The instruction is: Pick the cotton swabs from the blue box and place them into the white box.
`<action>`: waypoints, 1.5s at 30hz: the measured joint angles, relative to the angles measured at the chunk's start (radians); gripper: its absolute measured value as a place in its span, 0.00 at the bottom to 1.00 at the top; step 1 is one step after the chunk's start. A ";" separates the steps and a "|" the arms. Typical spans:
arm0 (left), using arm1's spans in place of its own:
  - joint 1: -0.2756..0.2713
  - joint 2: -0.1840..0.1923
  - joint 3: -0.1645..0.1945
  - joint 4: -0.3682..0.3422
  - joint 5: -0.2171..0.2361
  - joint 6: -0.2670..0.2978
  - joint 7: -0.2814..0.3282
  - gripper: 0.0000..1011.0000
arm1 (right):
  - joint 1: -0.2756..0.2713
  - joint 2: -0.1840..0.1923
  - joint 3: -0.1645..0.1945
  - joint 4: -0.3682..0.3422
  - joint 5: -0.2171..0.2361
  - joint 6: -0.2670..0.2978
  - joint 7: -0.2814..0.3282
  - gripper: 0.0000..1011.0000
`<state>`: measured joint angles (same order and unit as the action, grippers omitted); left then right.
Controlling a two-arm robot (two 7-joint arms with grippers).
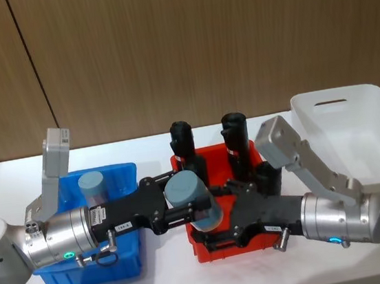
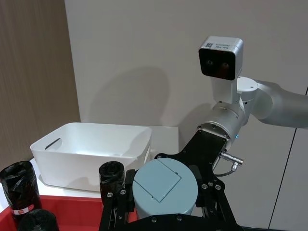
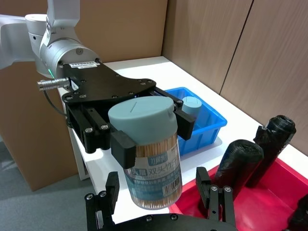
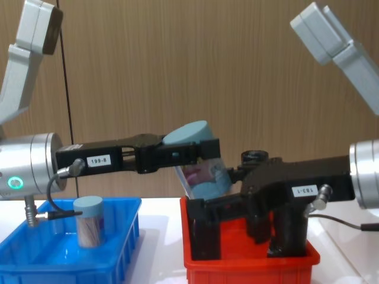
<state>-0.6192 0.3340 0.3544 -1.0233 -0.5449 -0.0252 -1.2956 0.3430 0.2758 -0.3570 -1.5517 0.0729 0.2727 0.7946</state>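
Note:
My left gripper [image 1: 183, 201] is shut on a cotton swab jar [image 1: 195, 198] with a pale blue lid, gripping it just under the lid. It holds the jar tilted in the air between the blue box [image 1: 121, 174] and a red bin. My right gripper [image 3: 159, 185] is open, with one finger on each side of the jar's lower half [image 3: 153, 168] and small gaps showing. From the side, the held jar [image 4: 204, 171] hangs above the red bin's left end. A second cotton swab jar [image 4: 90, 220] stands upright in the blue box [image 4: 35, 260]. The white box [image 1: 375, 126] sits at the far right.
The red bin [image 1: 210, 250] stands between the two boxes and holds several tall black rolls [image 1: 183, 143]. The right arm reaches across it. A wooden wall runs close behind the white table [image 1: 142, 151].

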 joint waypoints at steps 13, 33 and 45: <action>0.000 0.000 0.000 0.000 0.000 0.000 0.000 0.66 | 0.015 -0.007 -0.012 0.001 0.000 0.010 -0.004 0.99; 0.000 0.000 0.000 0.000 0.000 0.000 0.001 0.66 | 0.032 -0.011 -0.027 0.011 0.006 0.018 -0.009 0.64; 0.000 0.000 0.000 0.000 0.000 0.000 0.000 0.96 | 0.035 -0.005 -0.030 0.012 0.019 0.018 -0.015 0.64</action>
<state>-0.6192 0.3340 0.3546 -1.0233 -0.5449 -0.0252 -1.2956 0.3775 0.2705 -0.3871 -1.5400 0.0914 0.2902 0.7792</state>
